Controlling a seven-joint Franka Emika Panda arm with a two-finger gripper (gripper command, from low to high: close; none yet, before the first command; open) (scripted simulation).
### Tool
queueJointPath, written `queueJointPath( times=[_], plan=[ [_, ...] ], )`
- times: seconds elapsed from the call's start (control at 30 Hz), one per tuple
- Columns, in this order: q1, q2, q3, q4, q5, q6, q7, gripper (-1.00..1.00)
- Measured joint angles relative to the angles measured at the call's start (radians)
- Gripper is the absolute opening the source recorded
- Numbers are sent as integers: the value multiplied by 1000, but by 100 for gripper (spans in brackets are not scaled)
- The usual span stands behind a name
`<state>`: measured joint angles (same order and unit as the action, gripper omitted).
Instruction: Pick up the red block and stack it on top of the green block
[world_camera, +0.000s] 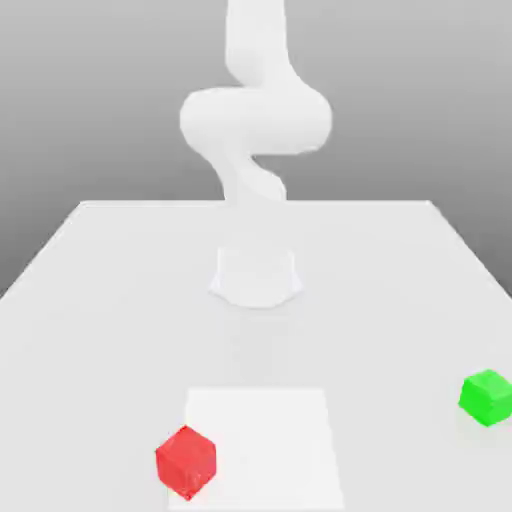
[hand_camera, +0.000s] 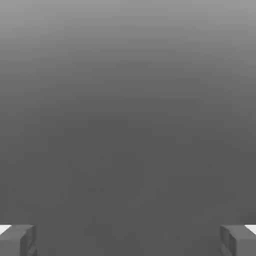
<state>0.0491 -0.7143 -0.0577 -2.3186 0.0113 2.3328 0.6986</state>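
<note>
A red block rests near the front of the table, on the left edge of a brighter white square patch. A green block sits apart from it at the exterior view's right, close to the picture's side edge. The white arm rises behind the table's middle, above its round base. In the hand view my gripper is open, its two grey fingertips far apart with nothing between them, against plain grey background.
The white table spreads wide around the base. Its far edge runs behind the arm, and its right edge leaves the picture well behind the green block.
</note>
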Motion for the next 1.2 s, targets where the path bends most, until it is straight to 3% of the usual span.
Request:
queueJointPath(
  times=[0.33,0.53,0.73,0.87,1.03,1.07,1.2],
  plan=[
    [148,348,-199,-75,95,133,-445,0],
    [183,556,-262,-119,166,210,-719,0],
    [171,756,-281,-164,194,291,-962,0],
    [146,876,-286,-197,154,350,-1081,0],
    [81,1044,-205,-178,245,476,-1185,0],
    [62,1076,-182,-173,267,501,-1201,-100],
    [62,1076,-182,-172,267,499,-1201,-100]
  ],
)
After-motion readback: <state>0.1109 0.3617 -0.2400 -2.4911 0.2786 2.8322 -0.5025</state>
